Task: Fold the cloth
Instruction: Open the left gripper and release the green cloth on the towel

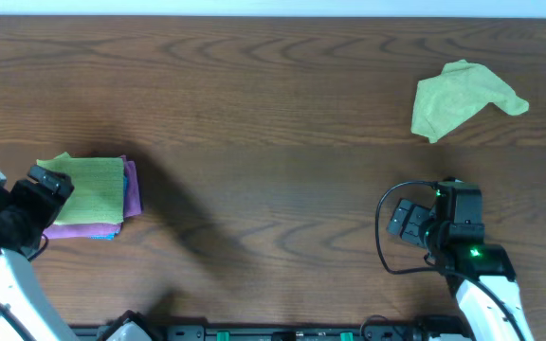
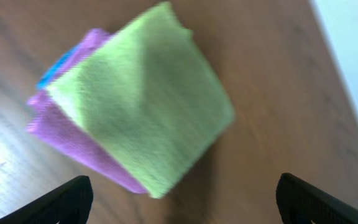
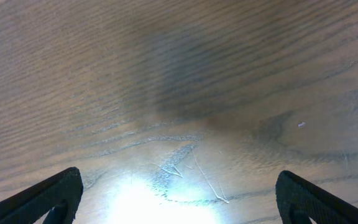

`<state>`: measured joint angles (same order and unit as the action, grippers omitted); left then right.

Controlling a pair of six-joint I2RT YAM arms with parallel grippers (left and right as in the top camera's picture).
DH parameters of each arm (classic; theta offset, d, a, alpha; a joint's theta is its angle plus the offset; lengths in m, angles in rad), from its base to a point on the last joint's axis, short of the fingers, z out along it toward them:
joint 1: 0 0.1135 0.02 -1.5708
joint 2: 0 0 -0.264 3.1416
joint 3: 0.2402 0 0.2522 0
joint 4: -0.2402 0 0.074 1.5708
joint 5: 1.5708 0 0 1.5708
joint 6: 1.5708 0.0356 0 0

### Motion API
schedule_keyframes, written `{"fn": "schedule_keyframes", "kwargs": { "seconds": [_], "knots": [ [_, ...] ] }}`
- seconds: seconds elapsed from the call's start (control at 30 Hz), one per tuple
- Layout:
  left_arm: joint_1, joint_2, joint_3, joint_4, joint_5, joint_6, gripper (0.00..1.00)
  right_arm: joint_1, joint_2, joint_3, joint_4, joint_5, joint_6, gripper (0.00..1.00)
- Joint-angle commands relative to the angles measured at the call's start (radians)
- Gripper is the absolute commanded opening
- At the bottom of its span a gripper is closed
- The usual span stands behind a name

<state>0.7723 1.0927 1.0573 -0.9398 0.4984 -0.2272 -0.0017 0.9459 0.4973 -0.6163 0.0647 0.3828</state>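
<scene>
A crumpled, unfolded light green cloth (image 1: 463, 98) lies on the table at the far right. A stack of folded cloths, green (image 1: 91, 188) on top of blue and purple, sits at the left; the left wrist view shows it close up (image 2: 145, 99). My left gripper (image 1: 53, 183) is open and empty at the stack's left edge; its fingertips (image 2: 182, 202) frame the stack's near corner and bare table. My right gripper (image 1: 411, 224) is open and empty over bare wood (image 3: 179, 199), well below the crumpled cloth.
The dark wooden table (image 1: 273, 123) spans the whole view. A black cable (image 1: 384, 237) loops beside the right arm. A bright light glare falls on the wood under the right gripper (image 3: 148, 199).
</scene>
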Motion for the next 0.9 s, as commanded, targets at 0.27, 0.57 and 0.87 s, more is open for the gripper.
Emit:
{"fn": "schedule_keyframes", "kwargs": {
  "seconds": [0.27,0.57,0.87],
  "knots": [
    [-0.048,-0.136,0.005,-0.045,0.237,0.001,0.95,-0.005,-0.008,-0.003,-0.001,0.014,0.005,0.99],
    [-0.060,-0.146,0.005,-0.177,0.261,-0.058,0.95,-0.005,-0.008,-0.003,-0.001,0.014,0.005,0.99],
    [-0.063,-0.149,0.003,-0.186,0.252,0.133,0.95,-0.005,-0.008,-0.003,-0.001,0.014,0.005,0.99]
  ]
}}
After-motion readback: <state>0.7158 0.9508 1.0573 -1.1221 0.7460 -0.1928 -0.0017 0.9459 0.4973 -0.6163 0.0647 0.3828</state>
